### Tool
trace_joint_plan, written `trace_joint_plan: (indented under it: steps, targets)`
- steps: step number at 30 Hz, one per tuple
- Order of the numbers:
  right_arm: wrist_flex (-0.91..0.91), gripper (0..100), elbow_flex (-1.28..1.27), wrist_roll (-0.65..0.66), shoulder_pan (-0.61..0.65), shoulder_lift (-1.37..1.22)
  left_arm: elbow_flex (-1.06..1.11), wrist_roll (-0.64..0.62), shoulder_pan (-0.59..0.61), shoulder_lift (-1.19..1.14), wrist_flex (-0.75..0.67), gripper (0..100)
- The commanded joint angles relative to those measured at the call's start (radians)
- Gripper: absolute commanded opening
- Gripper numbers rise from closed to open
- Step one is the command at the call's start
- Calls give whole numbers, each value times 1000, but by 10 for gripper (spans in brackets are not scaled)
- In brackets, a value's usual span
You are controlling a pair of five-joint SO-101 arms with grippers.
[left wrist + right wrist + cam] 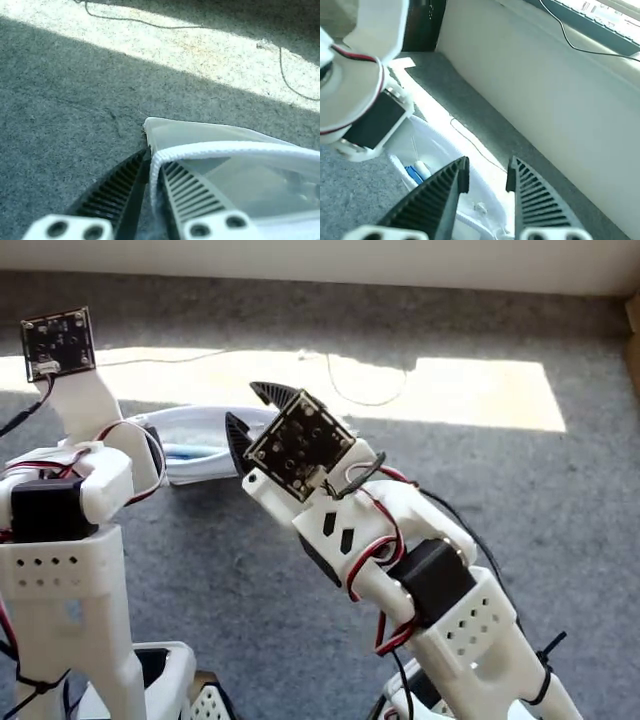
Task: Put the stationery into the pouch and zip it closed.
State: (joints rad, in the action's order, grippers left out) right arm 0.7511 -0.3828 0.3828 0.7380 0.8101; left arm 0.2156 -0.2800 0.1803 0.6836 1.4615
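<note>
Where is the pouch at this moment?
In the high view the pouch hangs over the grey carpet between the two arms, its end in the left gripper, with the open right gripper just above it.

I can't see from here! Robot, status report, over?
Left gripper shut on pouch rim. Right gripper open above pouch. Blue stationery inside, pouch unzipped.

There are two arms, one at lower left [60, 540] and one at lower right [440, 610], one pouch [200, 418], one blue item [195, 452] and one thin cable [372, 400].
</note>
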Motion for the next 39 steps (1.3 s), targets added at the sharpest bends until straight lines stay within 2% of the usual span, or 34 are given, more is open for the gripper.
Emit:
trace_joint_plan:
  steps: [1, 9, 18, 29, 39]
  targets:
    - [82, 112, 87, 6, -42, 13, -12, 9, 16, 18, 2, 7]
    - [329, 112, 130, 2, -50, 15, -10, 9, 16, 18, -2, 7]
    - [340, 112, 84, -138, -94, 13, -10, 9, 16, 13, -5, 8]
    - [203, 113, -122, -143, -94, 13, -10, 9, 16, 13, -5, 8]
    - [-79, 113, -338, -138, -150, 5, -10, 9, 16, 13, -5, 8]
